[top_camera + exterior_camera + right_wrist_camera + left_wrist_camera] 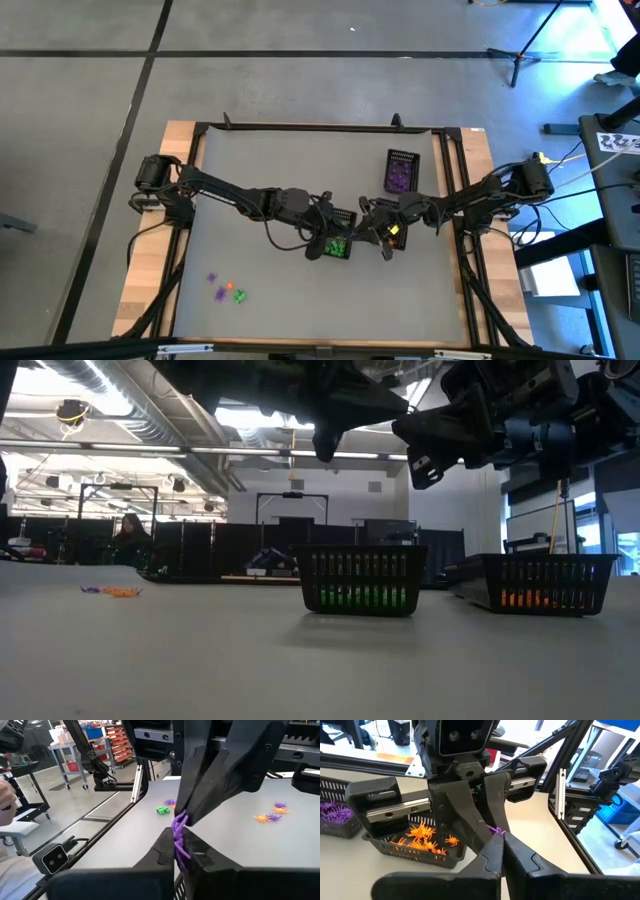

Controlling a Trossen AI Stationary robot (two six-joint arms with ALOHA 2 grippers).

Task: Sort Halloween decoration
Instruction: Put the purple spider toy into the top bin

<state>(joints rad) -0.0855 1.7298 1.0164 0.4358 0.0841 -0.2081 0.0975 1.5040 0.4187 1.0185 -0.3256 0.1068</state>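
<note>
Both hands pinch one purple spider trinket between them above mid-table: left hand and right hand each closed on it. Three black mesh baskets hold green, orange and purple trinkets; a few loose trinkets lie near the table's front-left edge

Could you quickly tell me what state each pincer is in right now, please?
Left pincer: closed on the purple trinket, mid-table above the baskets.
Right pincer: closed on the same purple trinket, meeting the left tip to tip.
</note>
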